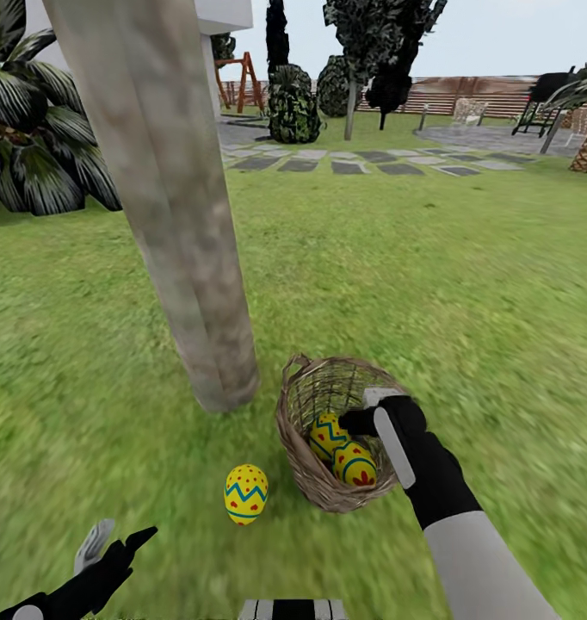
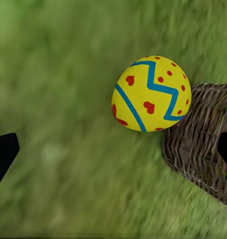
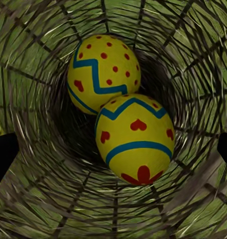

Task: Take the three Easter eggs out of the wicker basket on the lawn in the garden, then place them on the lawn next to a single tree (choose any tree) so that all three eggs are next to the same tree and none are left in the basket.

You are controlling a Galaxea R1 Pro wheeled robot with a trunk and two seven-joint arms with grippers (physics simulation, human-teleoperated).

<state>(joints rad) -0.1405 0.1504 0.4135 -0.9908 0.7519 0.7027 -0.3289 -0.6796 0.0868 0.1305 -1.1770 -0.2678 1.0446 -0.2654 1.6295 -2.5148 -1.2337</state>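
Head view: right gripper [image 1: 368, 410] positioned over wicker basket [image 1: 304, 456] mouth, fingers spread wide, nothing gripped. Two Easter eggs [image 1: 355, 463] contained inside. Third egg [image 1: 245, 493] laid on lawn [image 1: 466, 284] near tree [image 1: 169, 198]. Left gripper [image 1: 117, 538] opened wide, empty.

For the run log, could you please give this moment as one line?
eggs in wicker basket: two | third egg: on lawn near tree | right pincer: open at basket mouth | left pincer: open, empty
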